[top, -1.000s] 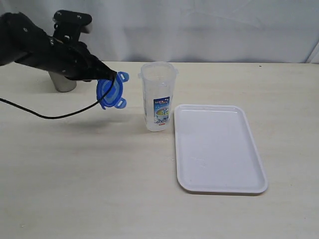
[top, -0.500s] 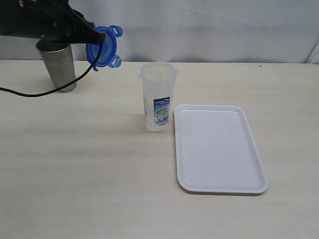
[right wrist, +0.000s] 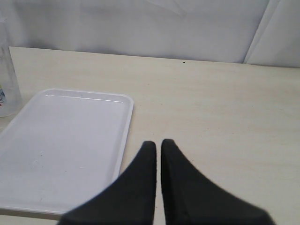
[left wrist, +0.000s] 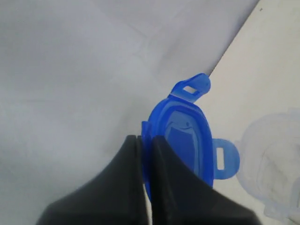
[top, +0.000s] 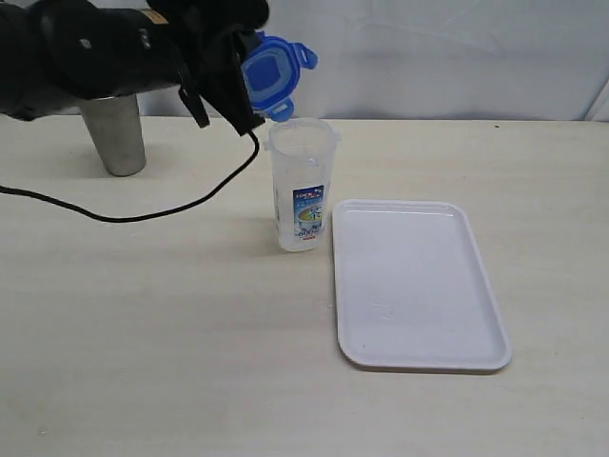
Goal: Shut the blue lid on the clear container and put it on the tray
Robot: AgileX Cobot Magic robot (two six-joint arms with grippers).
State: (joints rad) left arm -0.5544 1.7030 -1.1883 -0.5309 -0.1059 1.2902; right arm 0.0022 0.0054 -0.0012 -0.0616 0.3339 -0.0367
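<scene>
My left gripper [top: 244, 88] [left wrist: 146, 139] is shut on the edge of the blue lid [top: 273, 74] [left wrist: 185, 140], holding it on edge in the air just above and left of the clear container's mouth. The clear container [top: 302, 183] [left wrist: 274, 164] stands upright and open on the table, with its blue-and-white label facing the camera. The white tray [top: 415, 283] [right wrist: 65, 145] lies flat right beside the container, on its right. My right gripper [right wrist: 158, 142] is shut with nothing in it, above bare table next to the tray's edge; the exterior view does not show it.
A tapered steel cup [top: 113, 132] stands at the back left behind the left arm. A black cable [top: 143, 211] droops from that arm in the air left of the container. A pale wall runs behind the table's far edge.
The left arm has lifted the blue lid from low left of the container, swung it up and rightward, and now holds it close above the container's rim.
</scene>
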